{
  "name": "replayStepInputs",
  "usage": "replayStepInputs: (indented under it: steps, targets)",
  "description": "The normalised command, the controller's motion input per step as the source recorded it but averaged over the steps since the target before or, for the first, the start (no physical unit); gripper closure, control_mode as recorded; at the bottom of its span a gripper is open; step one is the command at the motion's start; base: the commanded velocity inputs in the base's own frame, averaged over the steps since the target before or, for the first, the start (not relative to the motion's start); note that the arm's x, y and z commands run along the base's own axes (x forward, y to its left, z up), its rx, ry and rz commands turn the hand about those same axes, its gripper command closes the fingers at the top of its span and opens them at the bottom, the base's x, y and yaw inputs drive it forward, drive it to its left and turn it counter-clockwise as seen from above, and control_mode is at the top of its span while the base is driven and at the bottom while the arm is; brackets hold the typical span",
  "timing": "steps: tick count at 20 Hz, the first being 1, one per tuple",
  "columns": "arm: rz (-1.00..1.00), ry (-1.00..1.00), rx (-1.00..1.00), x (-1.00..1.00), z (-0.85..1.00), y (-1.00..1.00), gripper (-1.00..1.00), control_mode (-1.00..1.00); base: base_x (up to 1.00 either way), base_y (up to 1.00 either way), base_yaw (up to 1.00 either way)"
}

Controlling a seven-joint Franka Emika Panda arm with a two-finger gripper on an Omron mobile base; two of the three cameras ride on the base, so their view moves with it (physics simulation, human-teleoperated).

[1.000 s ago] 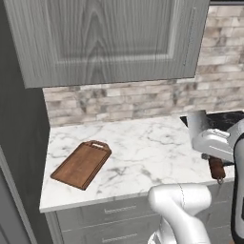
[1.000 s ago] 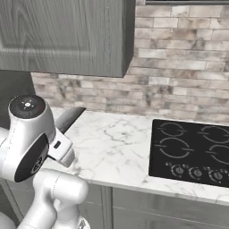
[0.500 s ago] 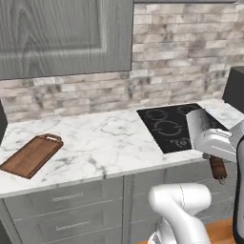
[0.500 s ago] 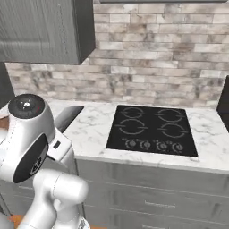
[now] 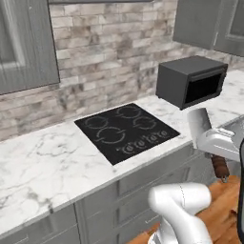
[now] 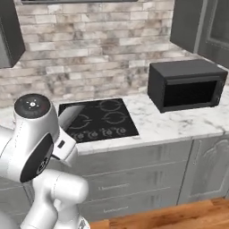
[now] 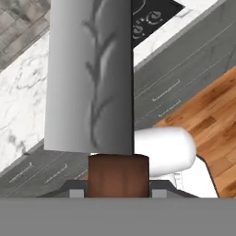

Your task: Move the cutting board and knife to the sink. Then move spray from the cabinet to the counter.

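Item: knife (image 7: 90, 78), broad grey blade w/ reddish-brown handle, held up off the worktop (image 5: 43, 162), clamped at the handle by the fingers (image 7: 118, 189), partly closed round it; blade also visible beside the arm in left base view (image 5: 199, 125). Step in hand, by judgement: carrying knife to sink, w/ cooktop (image 5: 125, 131) and microwave (image 6: 185, 85) ahead. Next calls for reaching the basin, lowering blade in, then opening fingers.
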Motion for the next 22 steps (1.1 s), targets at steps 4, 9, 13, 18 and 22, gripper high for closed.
replayStepInputs:
  steps: [4, 9, 13, 18, 22]
  targets:
    - [0.0, 0.0, 0.0, 0.0, 0.0, 0.0, 1.0, 1.0, -0.01, -0.36, -0.55]
    - [0.0, 0.0, 0.0, 0.0, 0.0, 0.0, 1.0, 1.0, -0.11, -0.92, -0.16]
    - [0.0, 0.0, 0.0, 0.0, 0.0, 0.0, 1.0, 1.0, -0.07, -1.0, -0.52]
    - [0.0, 0.0, 0.0, 0.0, 0.0, 0.0, 1.0, 1.0, 0.0, -0.51, -0.8]
    - [0.0, 0.0, 0.0, 0.0, 0.0, 0.0, 1.0, 1.0, 0.0, -0.3, -0.87]
